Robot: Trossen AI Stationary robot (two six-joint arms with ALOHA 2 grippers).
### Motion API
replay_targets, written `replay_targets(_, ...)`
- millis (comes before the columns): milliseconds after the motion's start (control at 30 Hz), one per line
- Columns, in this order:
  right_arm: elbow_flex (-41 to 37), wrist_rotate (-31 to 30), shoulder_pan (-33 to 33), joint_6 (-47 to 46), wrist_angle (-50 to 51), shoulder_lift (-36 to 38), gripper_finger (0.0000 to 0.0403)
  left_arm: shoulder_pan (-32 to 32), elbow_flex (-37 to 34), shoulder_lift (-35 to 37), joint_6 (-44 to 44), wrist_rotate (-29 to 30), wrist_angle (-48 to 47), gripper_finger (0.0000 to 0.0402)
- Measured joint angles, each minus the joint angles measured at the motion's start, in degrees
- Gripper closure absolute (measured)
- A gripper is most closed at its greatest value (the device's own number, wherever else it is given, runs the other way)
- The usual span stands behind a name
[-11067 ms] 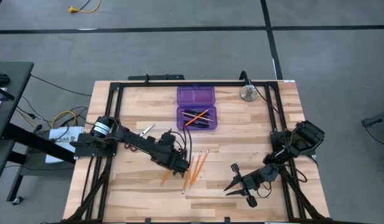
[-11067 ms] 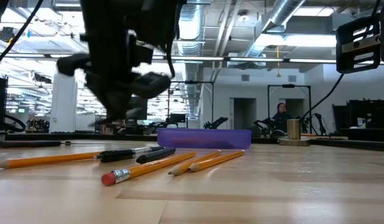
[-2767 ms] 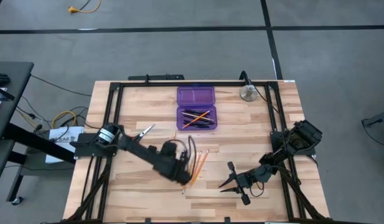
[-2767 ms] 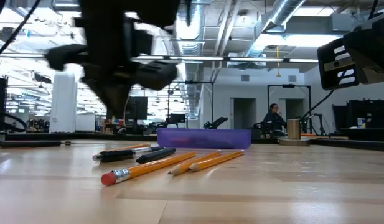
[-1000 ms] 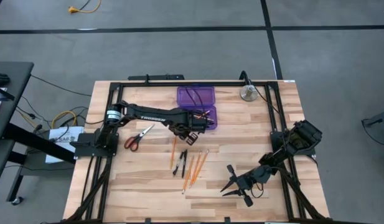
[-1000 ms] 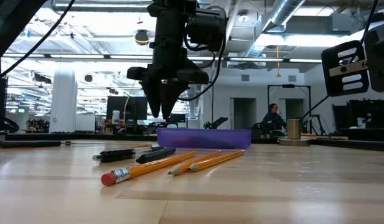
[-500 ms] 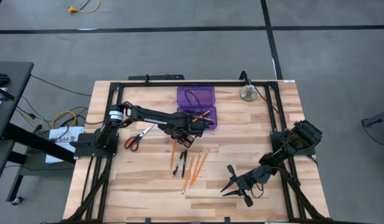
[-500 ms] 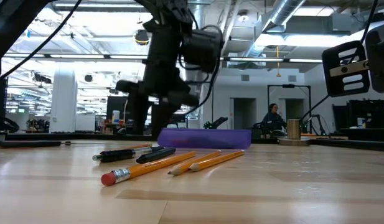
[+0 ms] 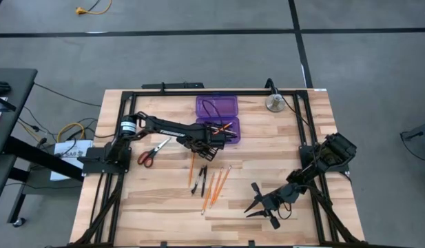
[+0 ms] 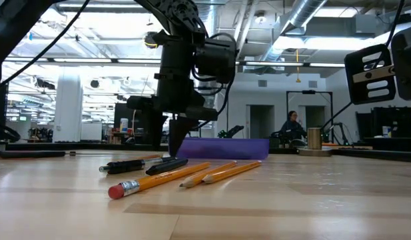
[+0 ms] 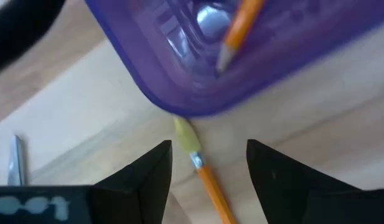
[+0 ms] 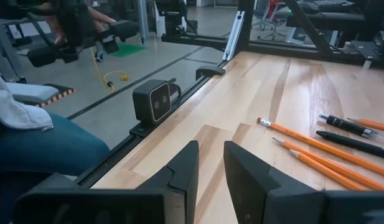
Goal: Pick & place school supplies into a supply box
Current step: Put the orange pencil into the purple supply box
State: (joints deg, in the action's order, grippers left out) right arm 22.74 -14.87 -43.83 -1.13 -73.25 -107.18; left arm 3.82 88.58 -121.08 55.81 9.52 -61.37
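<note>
Left gripper [image 11: 207,165]: fingers apart, empty, over an orange pencil [image 11: 207,177] beside the purple box [image 9: 218,120]. Right gripper [image 12: 209,165]: fingers slightly parted, empty, near table edge. Remaining pencils [image 9: 213,184] mid-table; scissors [image 9: 152,151] left.

The box [image 9: 218,119] lies far centre on the table [image 9: 281,155], pencils [image 9: 215,186] and pens [image 9: 198,179] loose near of it, scissors [image 9: 151,151] left, a metal object [image 9: 274,103] far right.
</note>
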Motion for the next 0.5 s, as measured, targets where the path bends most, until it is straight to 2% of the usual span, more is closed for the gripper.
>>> replay_targets(500, 0.0, 0.0, 0.0, 0.0, 0.1, 0.0, 0.033, 0.9, -1.0, 0.0, 0.9, 0.5, -0.3, 0.0207)
